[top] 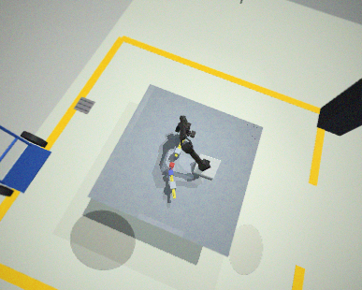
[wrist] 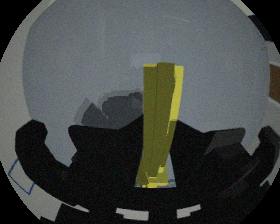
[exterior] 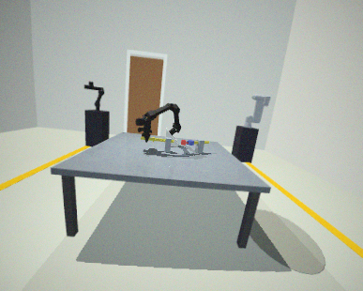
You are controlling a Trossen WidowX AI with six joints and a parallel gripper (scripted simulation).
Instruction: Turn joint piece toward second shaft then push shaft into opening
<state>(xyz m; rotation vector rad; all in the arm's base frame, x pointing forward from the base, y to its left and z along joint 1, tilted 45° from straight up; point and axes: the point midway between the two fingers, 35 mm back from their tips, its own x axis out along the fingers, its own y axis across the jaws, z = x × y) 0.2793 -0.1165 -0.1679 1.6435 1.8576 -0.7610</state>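
1. Gripper (exterior: 146,137) is clamped on the yellow shaft (wrist: 159,123). In the wrist view the shaft runs up from between the dark fingers, away from the camera.
2. Top view: the shaft (top: 179,149) lies in line with the red joint piece (top: 172,165), a blue part (top: 171,172) and a gray block (top: 173,184). A 2nd yellow shaft end (top: 173,193) pokes out below the block.
3. Whether the shaft tip has reached the joint opening — cannot tell, too small.
4. Arm (top: 194,154) reaches from its pale base plate (top: 215,172), right of the shaft line, up and left to the shaft's far end.
5. The assembly sits near the middle of the table (top: 128,187) — well apart from every edge.
6. Off the table: blue cart (top: 27,168) at left, black pedestal (top: 348,109) at upper right, both well apart from the table.
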